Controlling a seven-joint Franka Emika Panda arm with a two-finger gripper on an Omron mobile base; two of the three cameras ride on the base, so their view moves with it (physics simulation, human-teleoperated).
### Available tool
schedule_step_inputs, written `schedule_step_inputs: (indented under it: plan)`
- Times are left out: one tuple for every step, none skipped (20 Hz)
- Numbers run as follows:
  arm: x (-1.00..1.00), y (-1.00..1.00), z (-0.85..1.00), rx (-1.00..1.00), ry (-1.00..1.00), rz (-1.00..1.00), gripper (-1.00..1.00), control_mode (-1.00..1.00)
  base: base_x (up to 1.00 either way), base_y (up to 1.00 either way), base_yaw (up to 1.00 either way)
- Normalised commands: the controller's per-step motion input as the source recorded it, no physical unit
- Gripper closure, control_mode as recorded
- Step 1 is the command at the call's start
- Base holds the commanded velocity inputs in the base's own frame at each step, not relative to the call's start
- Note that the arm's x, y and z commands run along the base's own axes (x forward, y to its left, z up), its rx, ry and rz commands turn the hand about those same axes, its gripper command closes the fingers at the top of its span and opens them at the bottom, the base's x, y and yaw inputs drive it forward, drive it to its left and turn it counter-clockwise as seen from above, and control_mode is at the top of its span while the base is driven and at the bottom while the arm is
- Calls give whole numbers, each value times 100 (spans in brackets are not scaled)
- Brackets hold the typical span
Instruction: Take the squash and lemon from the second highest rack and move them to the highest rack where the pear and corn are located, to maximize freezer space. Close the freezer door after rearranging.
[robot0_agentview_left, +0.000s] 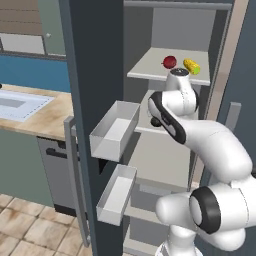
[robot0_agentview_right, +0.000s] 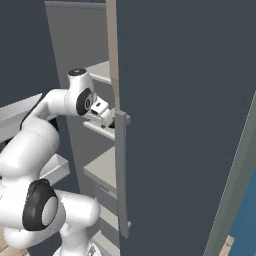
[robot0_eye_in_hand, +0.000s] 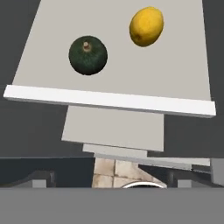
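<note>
Hand view: squash, dark green, stem up, sits on the second highest rack; lemon lies at its 2 o'clock, well apart. Gripper jaws spread wide, holding nothing, above the rack's front edge. Left base view: pear and corn sit on the highest rack, corn at the pear's 3 o'clock. Freezer door stands open.

Rendered frames, flat even lighting, no visible lamp. Freezer shelves read pale grey and moderately bright; door panel dark and matte, no glare. Soft highlights on the white arm. Squash and lemon cast almost no shadow on their shelf. All views slightly soft, low resolution; no edge distortion.
</note>
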Motion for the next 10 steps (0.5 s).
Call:
schedule_step_inputs:
  plan:
    - [52,-13,-31,5,0,0,-100,-100,0,0,0]
    - [51,-16,-27,6,0,0,-100,-100,0,0,0]
    - [54,-12,-23,6,0,0,-100,-100,0,0,0]
    - [54,-7,-24,0,0,0,-100,-100,0,0,0]
    - [52,0,-18,0,0,0,-100,-100,0,0,0]
    - [52,0,-18,0,0,0,-100,-100,0,0,0]
    - [55,0,-16,0,0,0,-100,-100,0,0,0]
    - [54,0,-21,0,0,0,-100,-100,0,0,0]
    - [54,-1,-21,0,0,0,-100,-100,0,0,0]
    - [52,0,-28,0,0,0,-100,-100,0,0,0]
